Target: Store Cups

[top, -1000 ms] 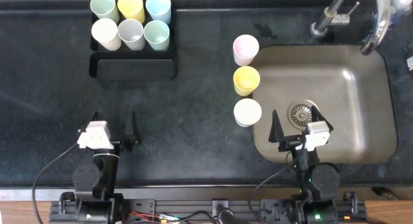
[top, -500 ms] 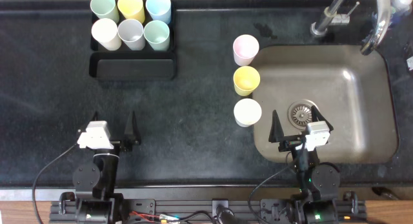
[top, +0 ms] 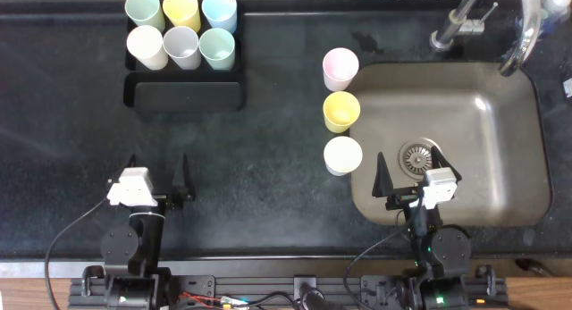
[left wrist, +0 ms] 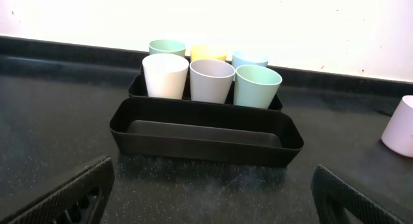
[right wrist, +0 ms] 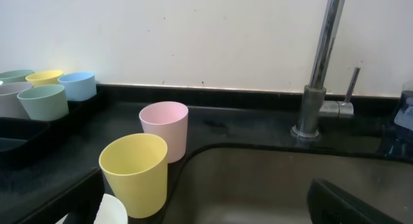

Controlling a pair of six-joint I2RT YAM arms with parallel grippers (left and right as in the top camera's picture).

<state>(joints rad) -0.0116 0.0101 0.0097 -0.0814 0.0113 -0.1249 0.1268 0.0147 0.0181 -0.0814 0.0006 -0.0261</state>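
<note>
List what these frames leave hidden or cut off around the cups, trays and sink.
- White cup: right wrist view, cut off by the picture's edge.
- Pink cup: left wrist view, cut by the picture's edge.
- Back-row cups: left wrist view, lower parts hidden behind the front row.
- Faucet: right wrist view, spout cut off by the picture's edge.
- Rear tray: floor covered by its cups.
</note>
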